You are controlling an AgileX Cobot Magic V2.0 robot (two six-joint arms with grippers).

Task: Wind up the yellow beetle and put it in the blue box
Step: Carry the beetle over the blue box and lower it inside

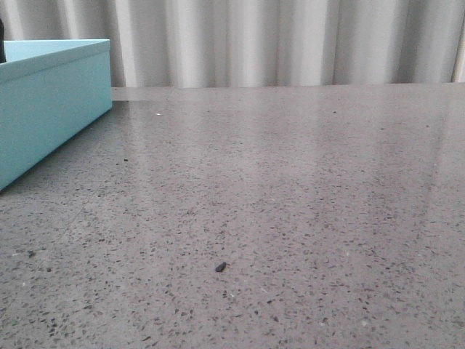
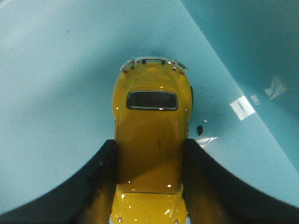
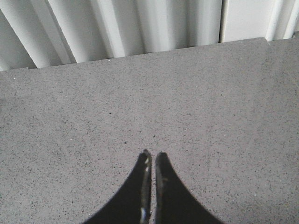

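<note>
Inside blue box (image 2: 56, 70), yellow beetle (image 2: 150, 140) between left hand (image 2: 149, 154) fingers.

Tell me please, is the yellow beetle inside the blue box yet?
Inside: the left gripper holds the yellow beetle over the blue box interior.

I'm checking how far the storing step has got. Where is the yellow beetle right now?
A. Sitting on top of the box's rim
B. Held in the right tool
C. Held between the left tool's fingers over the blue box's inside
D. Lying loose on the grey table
C: the left wrist view shows the yellow beetle clamped between the left tool fingers, with the blue box interior behind it; the right tool is shut and empty.
</note>
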